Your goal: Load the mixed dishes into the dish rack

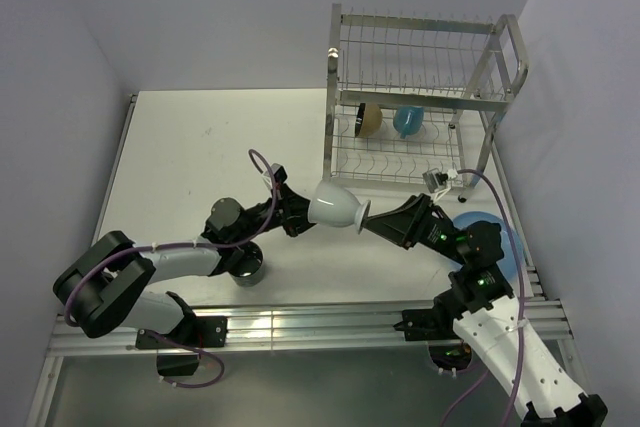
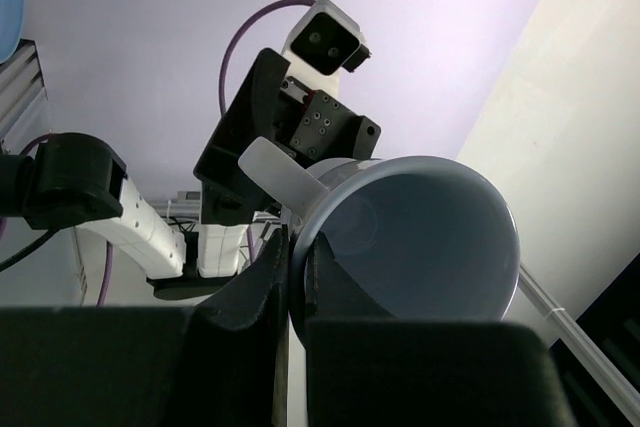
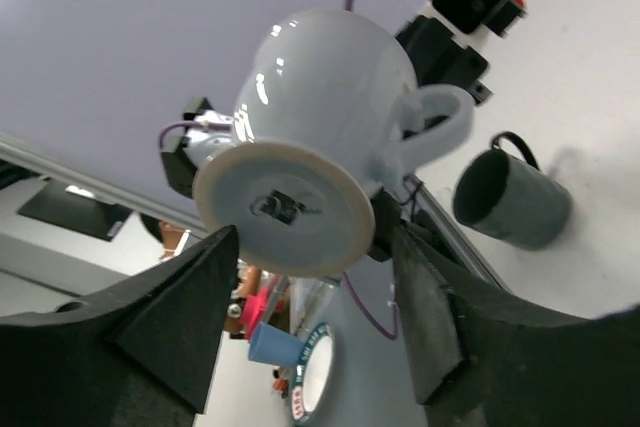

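Item: white mug, glazed ceramic, footed, with one loop handle. Location: in mid-air over the counter, lying on its side between the two arms, mouth toward the left arm and foot toward the right, in front of the dish rack and not yet in it. Holder: left tool clenched on the rim, one finger inside the mouth and one outside, as its wrist view shows. Right tool is released, jaws spread to either side of the foot; whether they touch it cannot be told. Handling, by judgement: rigid and moderately heavy for a thin rim pinch, so likely to swing or slip on the smooth glaze. It is brittle, and a drop onto the counter or a knock on the steel wires could chip it. Best holds: the wall at the rim, as now, or across the narrow waist above the flared foot, where the flare stops it sliding out; the handle is a poorer hold. Associated stock: tan bowl and light blue mug already on the lower tier; dark mug on the counter by the left arm; blue plate on the counter under the right arm.
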